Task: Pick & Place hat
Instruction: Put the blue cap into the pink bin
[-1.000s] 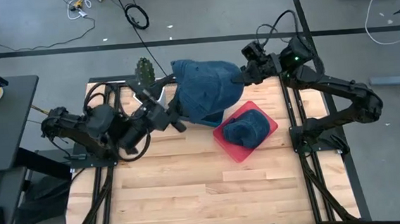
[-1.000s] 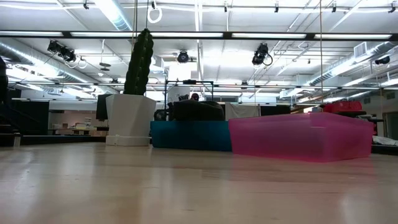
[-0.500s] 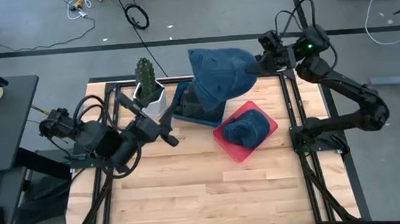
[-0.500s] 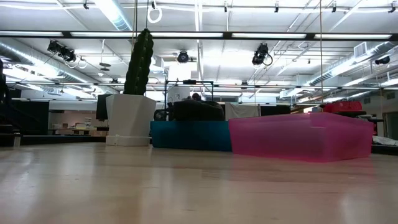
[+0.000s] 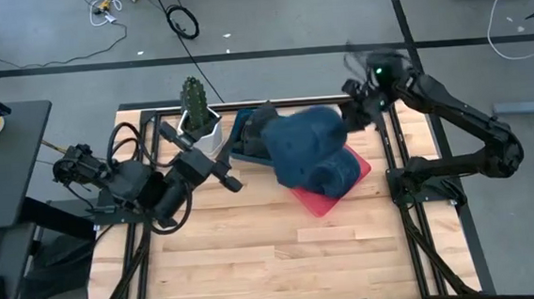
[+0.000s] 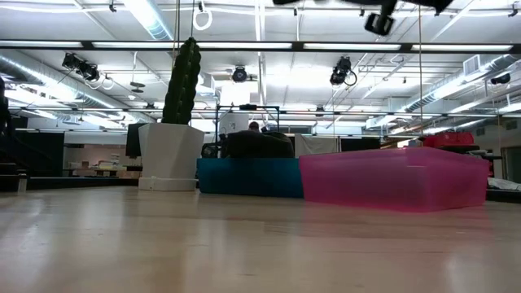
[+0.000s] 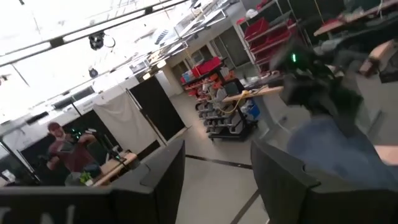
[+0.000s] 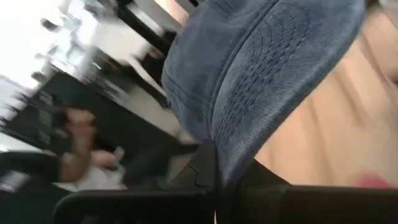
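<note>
The hat (image 5: 305, 147) hangs from the right gripper (image 5: 351, 117), clamped on its edge. Lower it gently into the pink bin (image 5: 361, 169) right below, then let go.

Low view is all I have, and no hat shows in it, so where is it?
Observer: The right gripper holds a denim hat in the air over the pink bin.
Operator: Is the grip firm?
Observer: In the right wrist view its fingers are shut on the hat's edge.
Operator: Is the bin empty?
Observer: No, another denim hat lies in it.
Operator: And the left arm?
Observer: The left gripper is empty, off to the side near the cactus pot.
</note>
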